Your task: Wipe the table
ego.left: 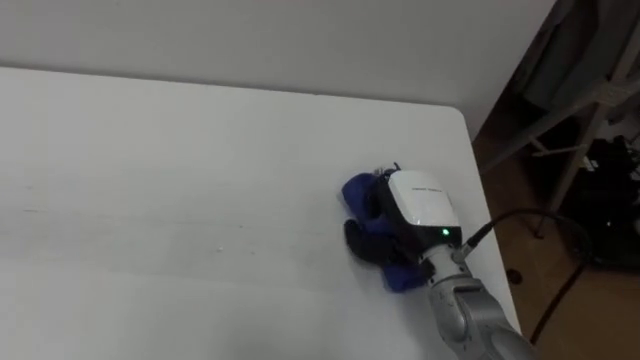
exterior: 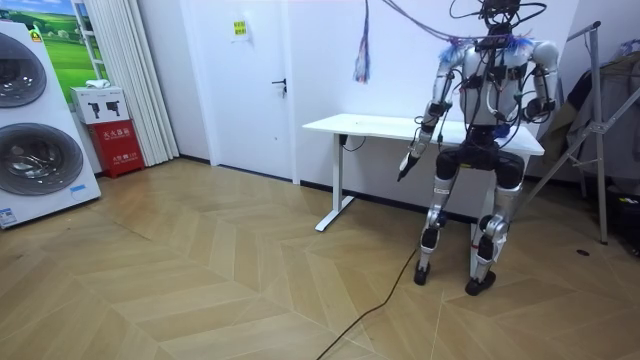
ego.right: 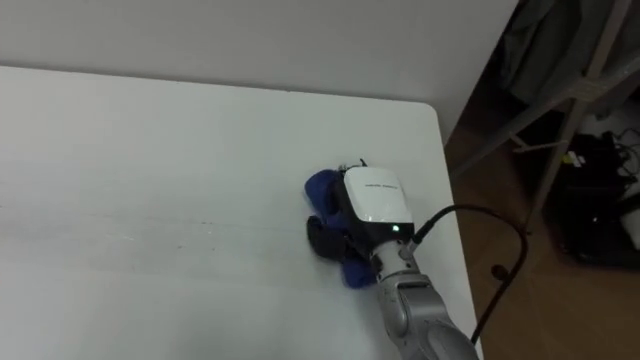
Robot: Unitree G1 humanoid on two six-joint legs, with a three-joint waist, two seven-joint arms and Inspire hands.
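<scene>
Pressing bunched blue cloth [ego.left: 356, 190] onto table [ego.left: 150, 150], just inside its right edge, with right hand [ego.left: 420, 202] curled round it. Left hand [exterior: 405, 169] hanging beside table, grip unclear. Could slip off edge if swept outward.

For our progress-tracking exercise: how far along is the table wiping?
Done: cannot be judged; the table shows small specks and faint smudges. In hand: the right hand sits on the blue cloth near the table's right edge. Left: probably the wide stretch leftward. The left hand hangs idle.

Smooth matt white table [ego.left: 200, 190], soft blue cloth [ego.left: 357, 190]
</scene>
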